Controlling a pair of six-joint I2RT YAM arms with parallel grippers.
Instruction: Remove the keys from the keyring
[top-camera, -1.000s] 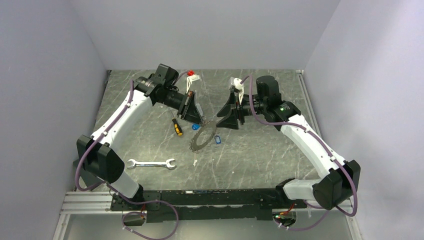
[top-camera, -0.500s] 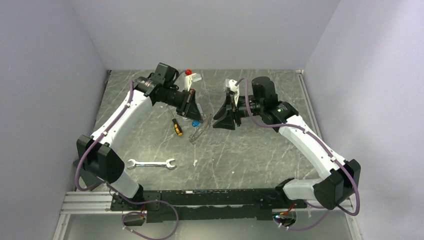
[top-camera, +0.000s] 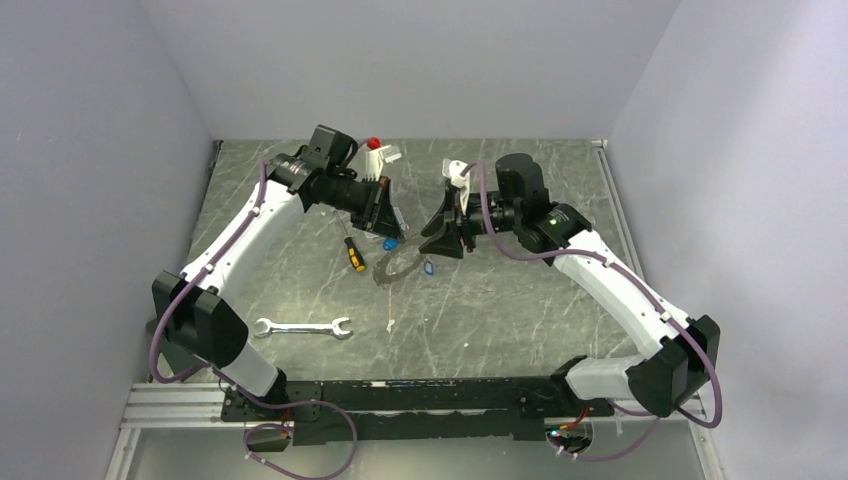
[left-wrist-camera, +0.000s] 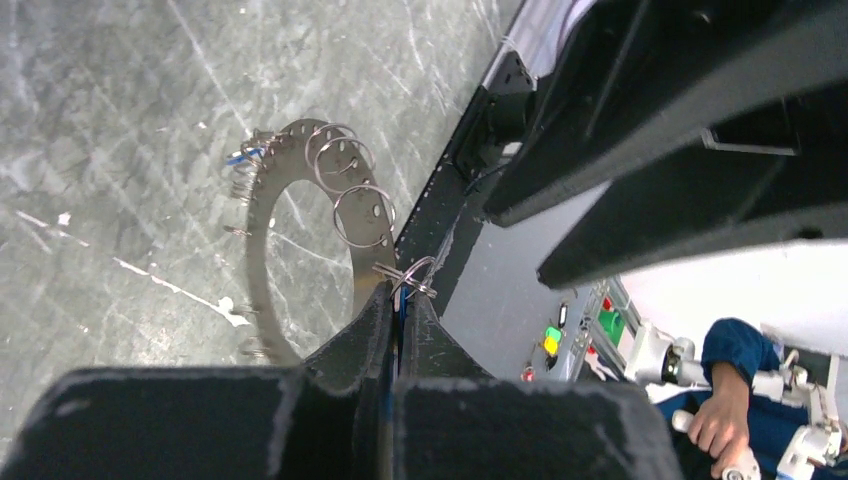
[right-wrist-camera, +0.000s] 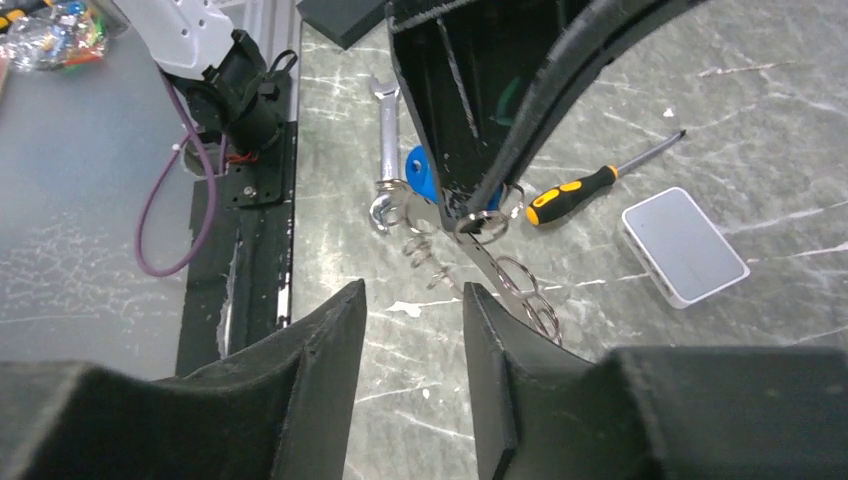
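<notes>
Since one second ago, both grippers have shifted only slightly. The keyring, which then faced the overhead camera as a slanted oval, now shows as a tilted crescent.

1. Arms. The left arm (top-camera: 250, 225) and right arm (top-camera: 600, 275) reach inward and meet near the middle of the table, wrists facing each other.

2. Left gripper (left-wrist-camera: 400, 310). The fingers are pressed together at the rim of the keyring (left-wrist-camera: 257, 240). They pinch a blue key that hangs by one small split ring from the flat metal band.

3. Right gripper (right-wrist-camera: 412, 295). The fingers stand apart with nothing between them. They point at the keyring from just beside it and do not touch it.

4. Keyring. It hangs tilted from the left fingers between the two grippers. Its lower edge hangs clear of the table. Several small split rings (left-wrist-camera: 363, 215) sit along the perforated band.

5. Wrench (top-camera: 302, 327). It lies flat on the table, well apart from the grippers, nearer the arm bases.

6. White box (right-wrist-camera: 684, 246). It lies flat on the table past the screwdriver in the right wrist view.

7. Screwdriver (top-camera: 354, 254). It lies just left of the keyring.

8. Keys. One blue key (right-wrist-camera: 420, 172) is held between the left fingers. A second blue key (top-camera: 428, 267) hangs at the ring's right side. Both appear attached to the keyring.
</notes>
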